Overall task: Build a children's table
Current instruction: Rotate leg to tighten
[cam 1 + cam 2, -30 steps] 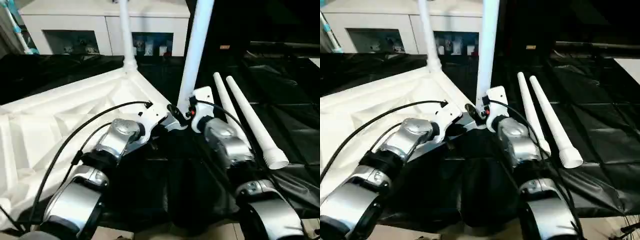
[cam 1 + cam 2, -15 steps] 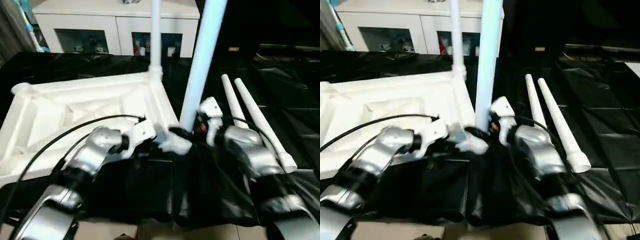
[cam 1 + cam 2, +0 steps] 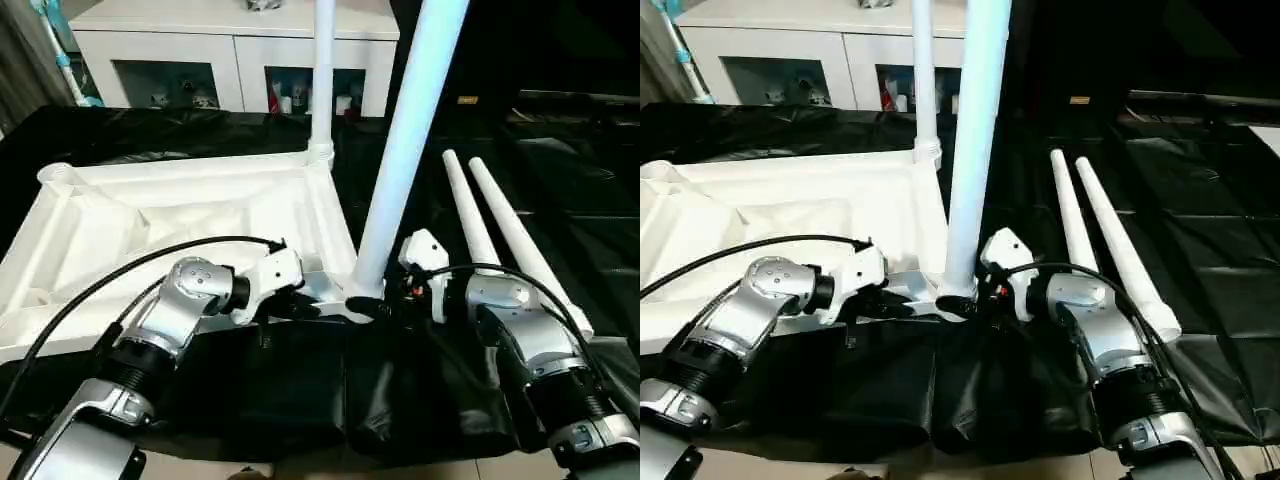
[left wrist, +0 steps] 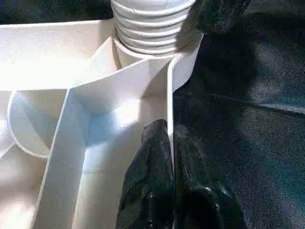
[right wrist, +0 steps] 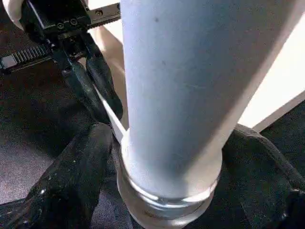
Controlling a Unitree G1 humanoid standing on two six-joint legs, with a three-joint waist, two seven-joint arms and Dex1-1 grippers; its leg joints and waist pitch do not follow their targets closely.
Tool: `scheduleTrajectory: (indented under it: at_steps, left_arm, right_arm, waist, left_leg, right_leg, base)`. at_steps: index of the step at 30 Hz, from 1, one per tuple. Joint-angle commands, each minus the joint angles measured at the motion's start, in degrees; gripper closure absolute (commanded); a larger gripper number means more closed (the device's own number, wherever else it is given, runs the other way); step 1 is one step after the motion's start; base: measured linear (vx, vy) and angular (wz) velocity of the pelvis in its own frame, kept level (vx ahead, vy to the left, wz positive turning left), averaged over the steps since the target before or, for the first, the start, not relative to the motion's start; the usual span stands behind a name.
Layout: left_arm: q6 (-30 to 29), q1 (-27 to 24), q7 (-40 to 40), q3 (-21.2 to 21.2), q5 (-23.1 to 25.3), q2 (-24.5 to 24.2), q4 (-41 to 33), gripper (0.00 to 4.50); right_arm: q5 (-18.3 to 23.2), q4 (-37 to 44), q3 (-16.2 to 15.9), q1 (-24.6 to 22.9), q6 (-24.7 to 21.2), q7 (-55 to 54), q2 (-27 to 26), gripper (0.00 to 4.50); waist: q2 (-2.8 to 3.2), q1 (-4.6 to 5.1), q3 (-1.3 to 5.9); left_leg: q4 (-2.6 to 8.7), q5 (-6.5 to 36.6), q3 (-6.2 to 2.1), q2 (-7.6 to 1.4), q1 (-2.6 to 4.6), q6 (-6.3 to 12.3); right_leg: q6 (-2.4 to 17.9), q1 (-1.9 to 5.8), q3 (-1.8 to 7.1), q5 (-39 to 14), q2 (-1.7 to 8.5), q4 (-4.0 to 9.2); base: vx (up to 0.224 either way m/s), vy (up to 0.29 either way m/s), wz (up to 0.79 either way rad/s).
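The children's table top [image 3: 150,210] lies upside down on the black cloth, ribbed underside up. One white leg [image 3: 322,80] stands in its far corner socket. A second leg [image 3: 400,170] stands tilted in the near right corner. My right gripper [image 5: 167,191] is half open around the base of this leg, one finger [image 5: 71,186] on each side just above the socket. My left gripper [image 4: 167,138] is shut on the thin rim wall of the top right beside that corner. Two loose legs [image 3: 470,215] lie side by side to the right.
A white cabinet [image 3: 230,40] with glass doors stands behind the table. Black cloth [image 3: 560,170] covers the big table and hangs in folds at its front edge below my grippers. A round empty corner socket [image 3: 55,175] shows at the top's far left.
The near corner of the top, with its leg, has come toward me and the top has turned, so its far left corner now shows. My left grip holds as before. The loose legs stayed put.
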State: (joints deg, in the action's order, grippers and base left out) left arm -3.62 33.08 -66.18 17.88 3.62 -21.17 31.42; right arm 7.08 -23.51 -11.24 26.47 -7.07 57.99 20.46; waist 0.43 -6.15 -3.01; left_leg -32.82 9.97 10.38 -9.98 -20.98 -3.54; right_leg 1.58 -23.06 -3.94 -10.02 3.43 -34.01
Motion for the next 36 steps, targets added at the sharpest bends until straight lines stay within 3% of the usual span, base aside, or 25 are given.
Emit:
scheduleTrajectory:
  at_steps: [1,7,8,12,19,24,26,29,36]
  left_arm:
    - [1.12,-0.11,-0.68,-0.08,-1.74,0.92,-0.07,4.5]
    - [1.27,0.2,-0.49,-0.17,-1.47,0.87,0.44,4.5]
    - [1.26,0.22,-0.46,-0.18,-1.44,0.86,0.5,4.5]
    - [1.35,0.36,-0.32,-0.15,-1.2,0.74,0.8,4.5]
    - [1.3,0.19,-0.06,-0.22,-1.07,0.66,0.86,4.5]
    - [1.24,0.24,-0.01,-0.24,-1.05,0.68,0.95,4.5]
    - [1.2,0.31,0.06,-0.25,-1.03,0.75,1.04,4.5]
    - [1.19,0.46,0.08,-0.25,-1.01,0.82,1.17,4.5]
    - [1.43,0.77,0.01,-0.28,-0.87,0.63,1.57,4.5]
  right_arm:
    - [-0.5,0.87,-0.27,-0.65,0.69,-0.27,0.27,0.77]
    - [-0.18,0.05,-0.14,-0.43,1.01,-1.12,-0.67,1.0]
    - [-0.3,-0.04,-0.18,-0.43,1.11,-1.11,-0.72,1.26]
    - [-0.56,-0.45,-0.43,-0.42,1.35,-0.91,-0.78,1.6]
    - [-1.02,-0.91,-0.88,-0.54,2.0,-0.5,-0.63,1.86]
    - [-1.24,-1.0,-1.03,-0.64,2.28,-0.67,-0.67,1.87]
    - [-0.55,-1.42,-0.59,-0.48,0.99,-0.75,-1.18,1.32]
    - [-0.8,-1.76,-0.73,-0.33,0.71,-1.0,-1.37,0.97]
    - [-1.79,-2.26,-0.94,-0.37,1.36,-2.25,-1.55,0.97]
  waist:
    - [-0.1,0.03,3.91]
    - [-0.08,0.02,3.94]
    - [-0.09,0.02,3.96]
    - [-0.21,-0.02,3.98]
    - [-0.22,-0.07,4.02]
    - [-0.17,-0.08,4.07]
    - [-0.19,-0.09,4.09]
    - [-0.13,-0.12,4.1]
    - [-0.02,-0.08,4.09]
  left_leg:
    - [3.13,9.46,-1.1,-3.47,0.5,4.37]
    - [3.11,9.55,-1.15,-3.52,0.53,4.38]
    - [3.11,9.52,-1.15,-3.54,0.56,4.37]
    - [3.04,9.17,-1.12,-3.48,0.55,4.39]
    - [2.94,8.81,-1.1,-3.46,0.51,4.66]
    - [2.89,8.43,-1.12,-3.45,0.51,4.84]
    - [2.84,8.31,-1.09,-3.41,0.48,4.91]
    - [2.83,8.44,-1.11,-3.41,0.48,4.87]
    - [2.85,9.15,-1.16,-3.44,0.53,4.27]
  right_leg:
    - [12.05,3.25,3.05,-8.83,5.26,3.53]
    - [12.21,3.24,2.99,-8.84,5.22,3.44]
    - [12.22,3.24,2.98,-8.76,5.22,3.41]
    - [12.17,3.25,3.01,-8.69,5.23,3.36]
    - [12.25,3.29,2.99,-8.27,5.21,3.26]
    - [12.39,3.3,2.95,-7.68,5.17,3.15]
    - [12.46,3.34,2.97,-7.5,5.18,3.15]
    - [12.52,3.34,2.93,-7.7,5.14,3.15]
    - [12.35,3.31,2.97,-8.14,5.17,3.18]
  base:
    - [0.0,0.0,0.0]
    - [0.0,0.0,0.0]
    - [0.0,0.0,0.0]
    - [0.0,0.0,0.0]
    - [0.0,0.0,0.0]
    - [0.0,0.0,0.0]
    - [0.0,0.0,0.0]
    - [0.0,0.0,0.0]
    - [0.0,0.0,0.0]
